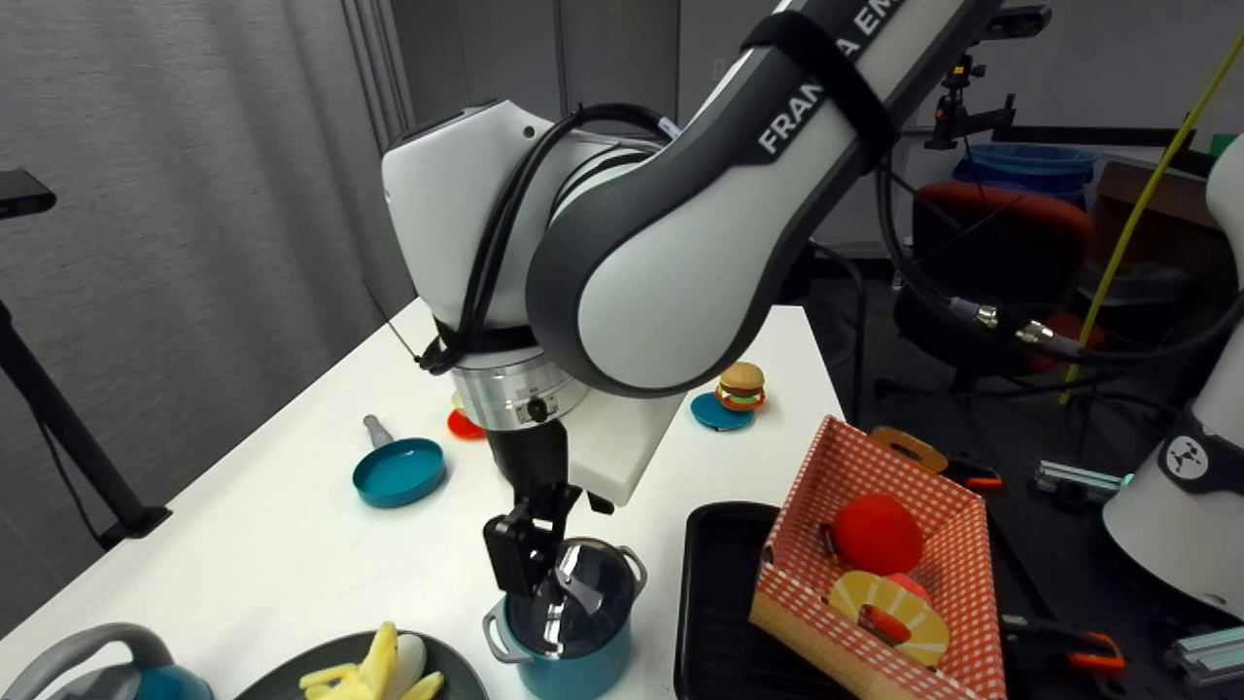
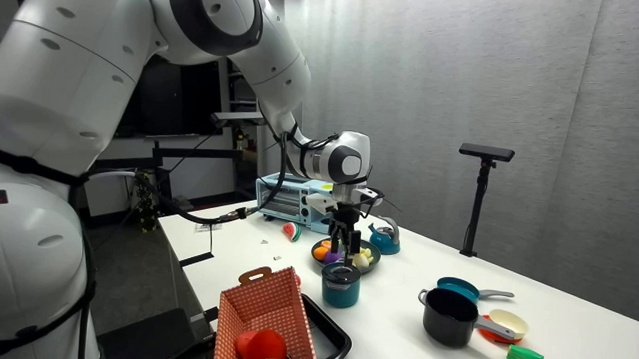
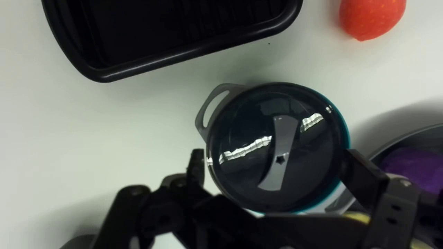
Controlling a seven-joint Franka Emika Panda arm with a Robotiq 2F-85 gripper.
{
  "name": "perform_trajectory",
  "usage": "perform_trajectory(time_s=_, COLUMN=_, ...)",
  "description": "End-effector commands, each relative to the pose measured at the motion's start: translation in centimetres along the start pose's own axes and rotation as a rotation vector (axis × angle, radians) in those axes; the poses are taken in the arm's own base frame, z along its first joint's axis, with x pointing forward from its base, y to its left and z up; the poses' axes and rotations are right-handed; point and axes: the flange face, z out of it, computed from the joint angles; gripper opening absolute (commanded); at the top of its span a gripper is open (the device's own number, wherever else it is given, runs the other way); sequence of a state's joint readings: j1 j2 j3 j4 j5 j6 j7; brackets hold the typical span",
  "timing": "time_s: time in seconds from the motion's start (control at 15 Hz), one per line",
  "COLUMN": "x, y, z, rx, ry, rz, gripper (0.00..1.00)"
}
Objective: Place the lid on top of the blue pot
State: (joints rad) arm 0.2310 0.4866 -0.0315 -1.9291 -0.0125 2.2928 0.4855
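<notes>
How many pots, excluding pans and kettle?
2: blue pot beside the black tray; black pot in front of the teal pan in an exterior view. Others may be hidden.

A kettle (image 1: pixel 170 680) is being cropped, near left, in an exterior view; the gripper (image 3: pixel 273 155) is partly hiding the blue pot (image 3: pixel 345 130) in the wrist view.

In an exterior view | lid (image 1: pixel 583 611) on pot (image 1: pixel 578 669) | tray (image 1: pixel 724 622) right of pot | dish (image 1: pixel 292 673) near left, banana (image 1: pixel 377 666) inside | skillet (image 1: pixel 398 473) far left
</notes>
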Motion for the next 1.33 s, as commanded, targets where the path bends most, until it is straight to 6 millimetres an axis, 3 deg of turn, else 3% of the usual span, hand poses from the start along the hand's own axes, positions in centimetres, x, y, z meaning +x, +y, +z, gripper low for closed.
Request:
perform_trajectory(time_s=0.0, x=-0.8, y=-0.4, z=-2.4, rx=0.016, ry=0.015, rz=-0.166, gripper=1.00)
perform_trajectory(time_s=0.27, x=-2.5, y=-1.2, z=-4.5, rx=0.001, ry=0.038, rz=-0.245, gripper=1.00)
perform_trajectory(time_s=0.6, x=-4.8, y=-0.2, z=-5.6, rx=-0.006, ry=0.041, rz=-0.231, gripper=1.00)
perform_trajectory(time_s=0.93, x=-8.0, y=2.7, z=-5.8, rx=-0.071, ry=0.000, rz=-0.214, gripper=1.00)
perform_trajectory(time_s=1.27, x=-11.4, y=7.2, z=-6.1, rx=-0.128, ry=-0.051, rz=-0.228, gripper=1.00)
